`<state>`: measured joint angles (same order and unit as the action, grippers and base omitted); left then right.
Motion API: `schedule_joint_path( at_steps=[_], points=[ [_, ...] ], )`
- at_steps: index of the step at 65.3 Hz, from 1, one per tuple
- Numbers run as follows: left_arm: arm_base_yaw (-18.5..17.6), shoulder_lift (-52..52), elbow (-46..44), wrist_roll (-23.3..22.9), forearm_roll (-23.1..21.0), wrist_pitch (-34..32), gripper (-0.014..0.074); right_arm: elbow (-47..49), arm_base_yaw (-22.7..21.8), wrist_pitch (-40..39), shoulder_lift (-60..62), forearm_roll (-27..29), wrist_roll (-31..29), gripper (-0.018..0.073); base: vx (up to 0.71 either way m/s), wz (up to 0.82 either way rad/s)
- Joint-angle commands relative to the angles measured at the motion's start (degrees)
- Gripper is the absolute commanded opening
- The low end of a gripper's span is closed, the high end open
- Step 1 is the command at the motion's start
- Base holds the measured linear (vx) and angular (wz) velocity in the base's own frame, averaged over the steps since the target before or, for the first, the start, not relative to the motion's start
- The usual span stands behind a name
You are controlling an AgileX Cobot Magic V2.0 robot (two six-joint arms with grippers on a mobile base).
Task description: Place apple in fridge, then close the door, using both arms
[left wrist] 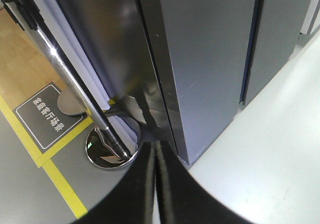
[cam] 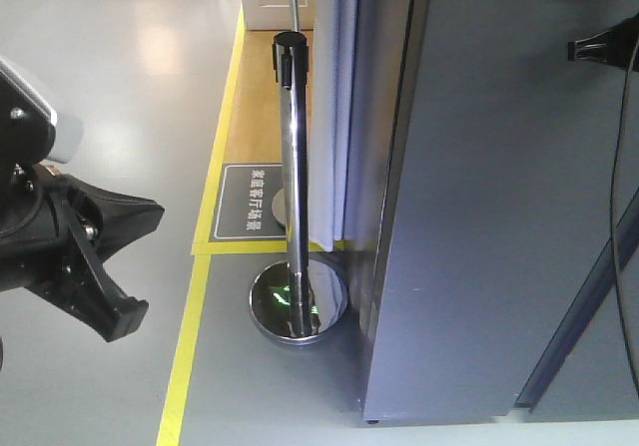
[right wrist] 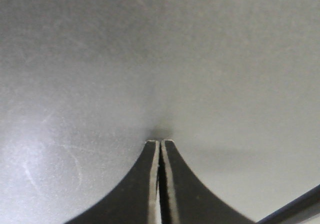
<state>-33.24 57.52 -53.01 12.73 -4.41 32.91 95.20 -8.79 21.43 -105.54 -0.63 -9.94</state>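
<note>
The dark grey fridge (cam: 499,217) fills the right of the front view, with its door shut as far as I can see; it also shows in the left wrist view (left wrist: 210,58). The apple is out of view. My right gripper (right wrist: 160,142) is shut and empty, its tips right at the plain grey door (right wrist: 160,58); in the front view it (cam: 589,49) shows small at the top right against the fridge face. My left gripper (left wrist: 155,146) is shut and empty, up in the air, well left of the fridge. The left arm (cam: 60,236) is at the left edge.
A chrome stanchion post (cam: 293,167) with a round mirrored base (cam: 298,306) stands just left of the fridge. Yellow floor tape (cam: 190,346) and a grey floor sign (cam: 250,202) lie beyond it. A black cable (cam: 621,167) hangs across the fridge's right side.
</note>
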Motion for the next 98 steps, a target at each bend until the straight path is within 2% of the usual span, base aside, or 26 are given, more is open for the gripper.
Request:
schedule_joint_path(
  at_steps=[1, 22, 30, 57, 74, 88, 98],
  points=[
    [0.1, -1.0, -1.5, -0.6, -0.5, -3.8, -0.0006, 2.6, 0.2, -7.4, 2.5, 1.9, -0.4, -0.0002, 0.0, -0.01],
    [0.1, -1.0, -1.5, -0.6, -0.5, -3.8, -0.0006, 2.4, 0.4, 1.7, 6.3, 5.8, -0.4, -0.0002, 0.0, 0.0],
    [0.1, -1.0, -1.5, -0.6, -0.5, -3.8, -0.0006, 1.7, 1.9, 5.0, 9.1, 6.0, -1.0, -0.0002, 0.0, 0.0],
    [0.1, -1.0, -1.5, -0.6, -0.5, -3.8, -0.0006, -24.0, 15.8, -5.4, 28.1, 5.9, -1.6, -0.0002, 0.0, 0.0],
    [0.1, -1.0, -1.5, -0.6, -0.5, -3.8, -0.0006, -38.7, 19.3, -4.9, 43.0, 6.7, 1.0, -0.0002, 0.0, 0.0],
    [0.1, -1.0, -1.5, -0.6, -0.5, -3.8, -0.0006, -46.9, 19.0, 4.6, 55.0, 5.4, 2.7, -0.0002, 0.0, 0.0],
    [0.1, -1.0, -1.5, -0.6, -0.5, -3.8, -0.0006, -50.3, 18.9, 13.1, 61.4, 0.2, 9.9, -0.0002, 0.0, 0.0]
  ],
)
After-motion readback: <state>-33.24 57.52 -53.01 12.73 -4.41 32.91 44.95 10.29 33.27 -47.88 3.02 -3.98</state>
